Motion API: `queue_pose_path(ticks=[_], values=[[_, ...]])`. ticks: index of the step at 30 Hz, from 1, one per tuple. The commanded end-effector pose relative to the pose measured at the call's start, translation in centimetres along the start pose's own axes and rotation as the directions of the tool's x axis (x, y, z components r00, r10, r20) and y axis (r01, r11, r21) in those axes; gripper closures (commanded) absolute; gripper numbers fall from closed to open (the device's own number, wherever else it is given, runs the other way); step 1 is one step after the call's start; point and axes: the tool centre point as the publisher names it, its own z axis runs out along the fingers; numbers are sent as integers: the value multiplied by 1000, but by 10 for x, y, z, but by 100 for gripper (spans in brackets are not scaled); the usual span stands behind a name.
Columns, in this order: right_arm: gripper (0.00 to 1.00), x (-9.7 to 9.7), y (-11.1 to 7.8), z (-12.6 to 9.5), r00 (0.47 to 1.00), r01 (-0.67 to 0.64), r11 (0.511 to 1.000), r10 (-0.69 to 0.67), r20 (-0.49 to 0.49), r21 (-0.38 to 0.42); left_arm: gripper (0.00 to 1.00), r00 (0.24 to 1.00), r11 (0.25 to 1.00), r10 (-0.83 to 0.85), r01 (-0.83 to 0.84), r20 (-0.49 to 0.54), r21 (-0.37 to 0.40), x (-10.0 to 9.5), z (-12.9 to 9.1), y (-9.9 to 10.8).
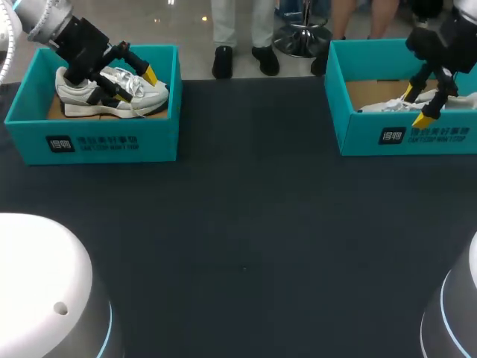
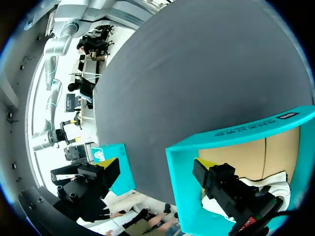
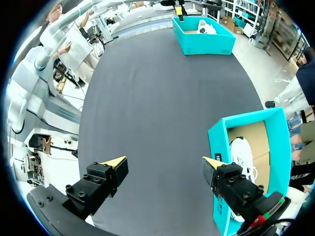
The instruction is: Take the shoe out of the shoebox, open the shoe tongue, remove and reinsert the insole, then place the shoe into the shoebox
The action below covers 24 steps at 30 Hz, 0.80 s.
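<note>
Principal risk, left side: the left wrist view shows a wall of the teal cardboard shoebox at far left point(image 1: 112, 142) standing between my left fingers. I judge that closing there may catch cardboard rather than shoe and drag the light box across the dark grey worktop point(image 1: 246, 224). A grip on laces alone may also let the white lace-up sneaker point(image 1: 145, 95) swing or slip. It sits upright on its sole inside that box, toe to the right. Right side: the right jaws straddle the near wall of the second teal shoebox point(image 1: 425, 138) at far right. If they come down without first shifting farther in, they would likely crush or tip it. The second white shoe point(image 1: 384, 107) lies low inside, partly hidden. Neither shoe is out yet. Pose: my left arm point(image 1: 48, 19) enters over the far left corner, wrist pitched down and to the right. The left jaws are spread wide above the sneaker, pinching nothing. One yellow fingertip point(image 1: 150, 74) shows just past the laces, over the toe end; the other finger drops at the near side of the laces, its tip showing too. My right arm point(image 1: 462, 22) reaches down at far right. The right jaws are likewise spread and empty, one finger out over the worktop, the other at the wall.
</note>
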Motion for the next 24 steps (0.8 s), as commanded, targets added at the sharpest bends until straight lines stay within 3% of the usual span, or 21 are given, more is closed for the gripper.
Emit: queue_pose_path(ticks=[1, 12, 21, 24], values=[[0, -1, 0, 0, 1000, 0, 1000, 0, -1, 1, 0, 997, 1000, -13, 13, -80, -2, 8, -16, 4], [0, -1, 0, 0, 1000, 0, 1000, 0, -1, 1, 0, 962, 997, -71, 75, -263, 6, 56, -43, 22], [0, -1, 0, 0, 1000, 0, 1000, 0, -1, 1, 0, 891, 988, -152, 133, -428, -75, 99, -59, 39], [0, -1, 0, 0, 1000, 0, 1000, 0, -1, 1, 0, 882, 985, -173, 158, -438, -72, 108, -59, 41]])
